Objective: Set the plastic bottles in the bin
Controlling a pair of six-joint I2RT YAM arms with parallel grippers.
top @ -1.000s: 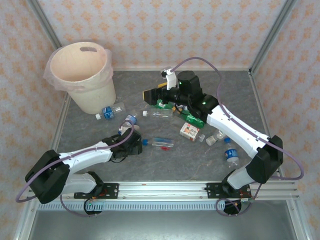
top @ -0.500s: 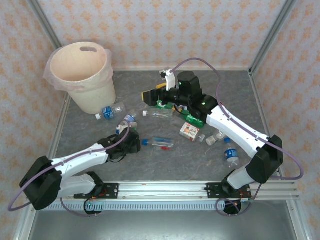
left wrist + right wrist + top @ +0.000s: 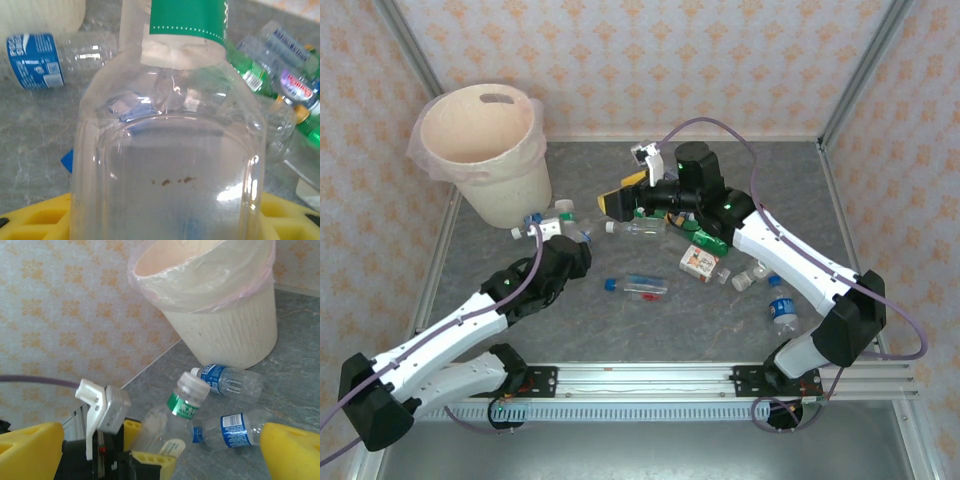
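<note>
Left wrist view: the left gripper is clamped on a clear bottle. Its yellow fingers press the body from both sides (a green label band and a white cap at the far end). In the right wrist view this bottle is tilted, cap end up and pointing toward the bin.

The bin stands upright at the far left corner of the table, with a thin liner folded over its rim. Two blue-labelled bottles lie on the table near the bin's base, close to the held one.

The right gripper is spread wide and holds nothing. It hangs over mid-table above the green bottles. A clear bottle with an orange-and-white label lies beside those.
</note>
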